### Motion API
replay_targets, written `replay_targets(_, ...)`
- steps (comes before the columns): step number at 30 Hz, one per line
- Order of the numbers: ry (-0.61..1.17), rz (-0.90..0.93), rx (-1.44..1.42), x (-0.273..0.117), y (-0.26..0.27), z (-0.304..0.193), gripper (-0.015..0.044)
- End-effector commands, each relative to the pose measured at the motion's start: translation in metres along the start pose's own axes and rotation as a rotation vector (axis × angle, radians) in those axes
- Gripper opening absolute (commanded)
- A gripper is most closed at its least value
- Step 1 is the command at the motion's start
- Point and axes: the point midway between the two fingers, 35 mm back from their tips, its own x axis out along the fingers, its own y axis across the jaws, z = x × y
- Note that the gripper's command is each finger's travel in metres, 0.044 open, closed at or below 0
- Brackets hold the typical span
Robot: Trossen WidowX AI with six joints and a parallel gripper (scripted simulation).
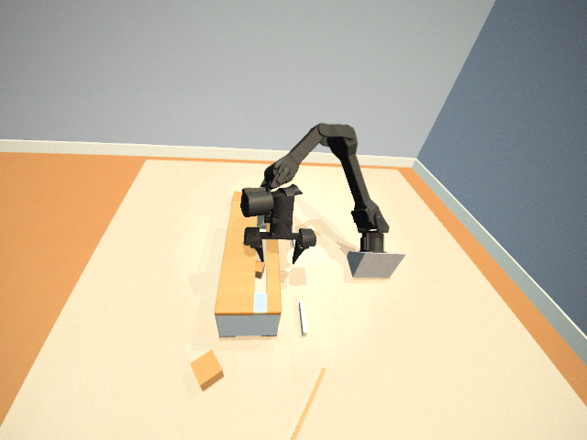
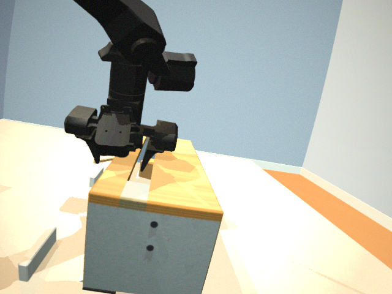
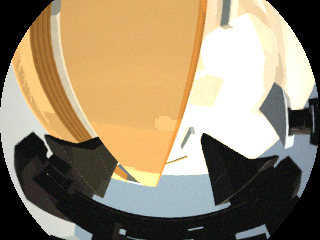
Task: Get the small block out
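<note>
Presently: gripper (image 1: pixel 280 256) spread wide, holding nothing.
One finger (image 1: pixel 259 252) dips into the box (image 1: pixel 239 274) top slot; small block (image 1: pixel 259 269) lies inside (just at 6 o'clock of that fingertip).

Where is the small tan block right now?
In the top view, the small tan block sits inside the slot of the wooden-topped box, just ahead of one fingertip of the open gripper.

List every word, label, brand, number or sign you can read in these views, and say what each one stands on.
None: no readable text shows in any view.
Box: its grey end wall bears only two dark round dots, no lettering; the wooden top is plain.
Arm and hand: plain dark surfaces, no brand or number.
Loose wooden block and grey strip on the table: unmarked.
</note>
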Motion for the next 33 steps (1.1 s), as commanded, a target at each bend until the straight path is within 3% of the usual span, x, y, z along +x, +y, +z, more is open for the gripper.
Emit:
replay_targets(1,-0.001,-0.001,-0.001,0.003,0.000,-0.006,0.0400)
replay_targets(33,0.000,-0.001,-0.001,0.006,0.001,-0.015,0.0400)
